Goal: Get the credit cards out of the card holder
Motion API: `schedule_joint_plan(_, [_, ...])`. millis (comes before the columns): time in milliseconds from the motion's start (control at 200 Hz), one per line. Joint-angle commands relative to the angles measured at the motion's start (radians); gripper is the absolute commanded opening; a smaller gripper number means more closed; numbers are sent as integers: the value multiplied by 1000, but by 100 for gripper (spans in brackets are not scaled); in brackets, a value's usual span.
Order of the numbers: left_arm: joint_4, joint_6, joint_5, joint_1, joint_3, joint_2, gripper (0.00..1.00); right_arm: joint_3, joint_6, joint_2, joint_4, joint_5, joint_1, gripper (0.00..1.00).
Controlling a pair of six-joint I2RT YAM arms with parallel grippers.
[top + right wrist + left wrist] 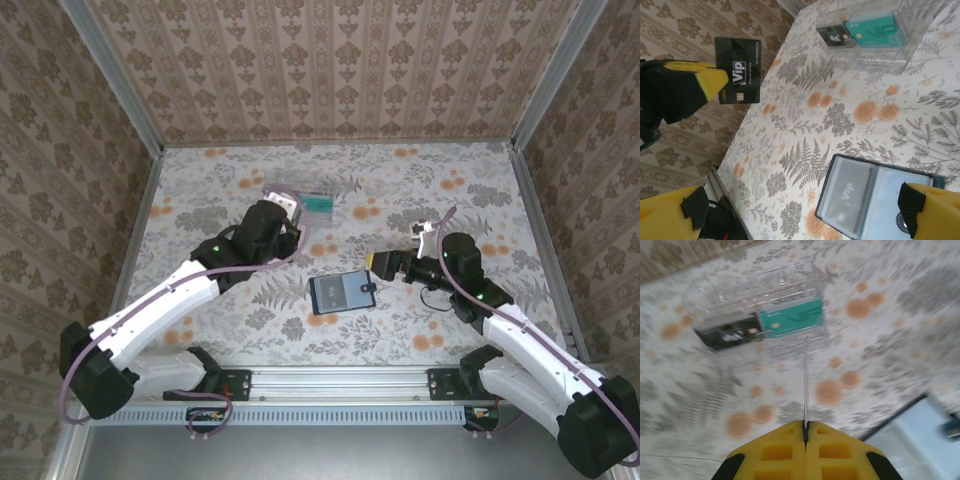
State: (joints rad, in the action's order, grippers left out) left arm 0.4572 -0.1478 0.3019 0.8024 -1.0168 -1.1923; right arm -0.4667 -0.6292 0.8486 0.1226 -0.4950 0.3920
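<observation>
**Camera layout: one overhead view, two wrist views.**
Top external looks down from high behind the arms over the whole counter (400, 200). Left wrist faces far, close above the clear box (765, 315). Right wrist looks left, low and near. All three share box and card holder (865, 197).

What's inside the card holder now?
One grey VIP card in one pocket of the open card holder. The other half looks bare, but a finger of the right gripper covers its corner; cards stacked underneath can't be seen.
</observation>
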Motion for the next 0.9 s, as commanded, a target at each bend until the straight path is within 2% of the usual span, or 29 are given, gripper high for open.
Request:
schedule_joint_plan(0, [37,393,126,-3,-20,-50,0,25,23,-48,-2,79,11,100])
schedule_joint_plan(65, [-24,567,144,-8,0,-72,0,38,21,-71,-1,98,13,100])
schedule_joint_plan(125, [-73,665,142,-34,10,-96,0,46,18,-91,-1,109,12,100])
schedule_joint_plan(210, [-110,780,71,-100,2,-128,0,54,15,-114,-4,115,13,100])
schedule_joint_plan(365, [-263,1172,-32,-155,96,-155,0,66,11,-146,-5,131,12,100])
schedule_joint_plan(445, [-373,1310,-93,-188,144,-156,0,75,8,-155,2,139,13,100])
schedule_joint_plan(545, [-358,1414,-149,-231,120,-185,0,84,5,-153,8,152,13,100])
schedule_joint_plan(895, [-400,1555,-311,-339,6,-327,0,96,5,-154,8,184,12,100])
